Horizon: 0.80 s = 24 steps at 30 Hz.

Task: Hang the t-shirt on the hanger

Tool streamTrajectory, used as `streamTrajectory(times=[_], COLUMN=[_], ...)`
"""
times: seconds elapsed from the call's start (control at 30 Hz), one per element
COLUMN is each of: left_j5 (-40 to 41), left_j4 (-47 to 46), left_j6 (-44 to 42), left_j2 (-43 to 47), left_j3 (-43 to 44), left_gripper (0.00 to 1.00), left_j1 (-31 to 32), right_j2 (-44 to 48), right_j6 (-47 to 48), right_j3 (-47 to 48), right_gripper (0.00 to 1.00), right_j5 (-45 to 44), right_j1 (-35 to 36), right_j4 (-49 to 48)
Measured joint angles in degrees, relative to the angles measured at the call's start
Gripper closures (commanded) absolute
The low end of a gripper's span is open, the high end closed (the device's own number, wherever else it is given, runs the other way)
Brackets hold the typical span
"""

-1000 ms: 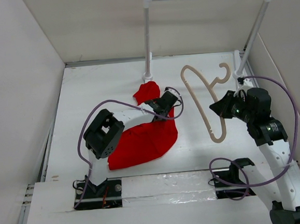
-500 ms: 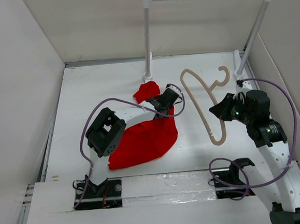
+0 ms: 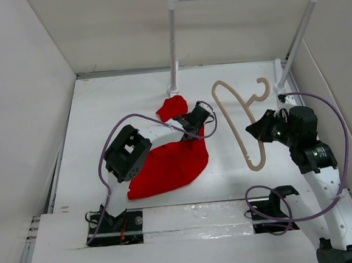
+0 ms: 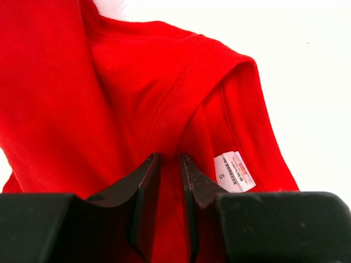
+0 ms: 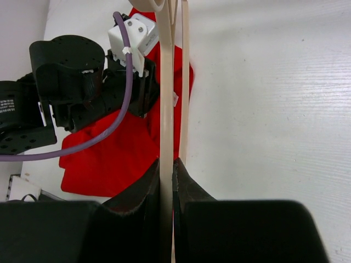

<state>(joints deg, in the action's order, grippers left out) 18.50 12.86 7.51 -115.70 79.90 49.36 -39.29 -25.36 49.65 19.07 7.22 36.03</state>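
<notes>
The t-shirt [image 3: 169, 165] lies bunched on the worktop [image 3: 95, 113], left of the hanger [image 3: 236, 117], which the right fingers [image 5: 145, 183] clamp. The left fingers [image 4: 145, 172] sit a slit apart at the collar [image 4: 249, 98]; I cannot tell whether they're pinching cloth. Best here: take one collar layer only and lift it open.

The left arm [image 3: 158, 136] reaches low over the shirt [image 3: 172, 165], elbow bent. The left end effector [image 4: 170, 159] points down onto it, jaws slightly parted. The right arm [image 3: 315, 154] rises right of the shirt, the right end effector [image 5: 166, 164] clamped on the hanger [image 3: 235, 111].
</notes>
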Motion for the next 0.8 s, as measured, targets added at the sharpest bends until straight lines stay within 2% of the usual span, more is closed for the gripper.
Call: streamTrajectory(times=[0.03,0.17,0.53,0.8], left_j5=[0.0,0.1,-0.1,-1.6], left_j4=[-0.1,-0.3,-0.3,0.3], left_j6=[0.0,0.0,0.1,0.5], left_j2=[-0.1,-0.4,-0.1,3.8], left_j3=[0.0,0.0,0.1,0.1], left_gripper=[0.84,0.99,1.0,1.0], left_j1=[-0.2,-0.6,-0.7,-1.3], right_j2=[0.0,0.0,0.2,0.3], right_j6=[0.0,0.0,0.3,1.5], right_j3=[0.0,0.0,0.0,0.5], right_gripper=[1.0,1.0,1.0,1.0], right_j5=[0.0,0.0,0.0,0.0], right_j1=[0.0,0.0,0.1,1.8], right_j4=[0.0,0.0,1.5,6.1])
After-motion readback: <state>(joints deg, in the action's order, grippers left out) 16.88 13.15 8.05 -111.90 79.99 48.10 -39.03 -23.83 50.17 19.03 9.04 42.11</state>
